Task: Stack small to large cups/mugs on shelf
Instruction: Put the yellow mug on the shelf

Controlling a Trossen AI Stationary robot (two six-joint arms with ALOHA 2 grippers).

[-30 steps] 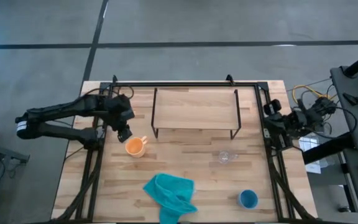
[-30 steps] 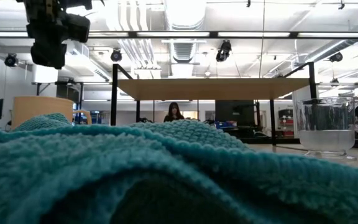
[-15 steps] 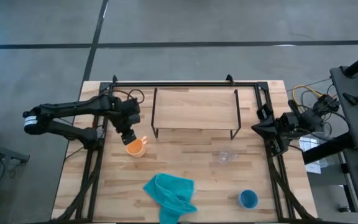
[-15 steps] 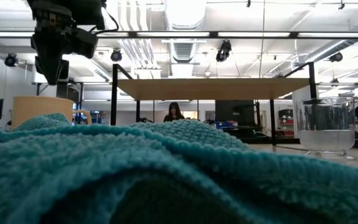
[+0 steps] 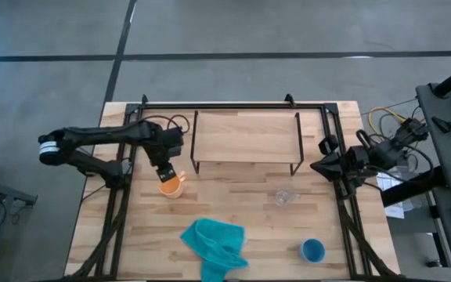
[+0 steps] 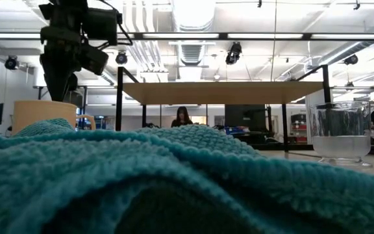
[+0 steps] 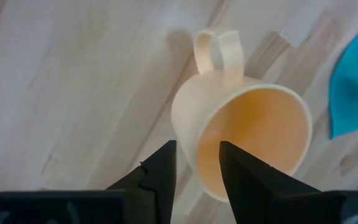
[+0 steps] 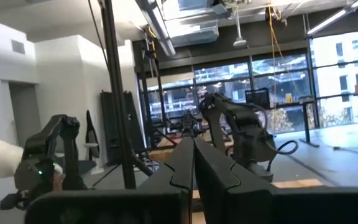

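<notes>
While left gripper hangs over mug, fingers spread, nothing held yet, mug wall sits right in gap between them, handle on far side. Tip imo: drop straight, one finger inside, one outside, pinch wall, lift plumb. Shelf just beyond fingers. Right gripper drifting inward at worktop edge, pinched closed, empty. Glass, blue cup well off.

Even, bright overhead light; ceiling strip lights glare in low view. Teal cloth fills its foreground, soft and out of focus. Windows backlight the right wrist view, leaving near shapes dark.
</notes>
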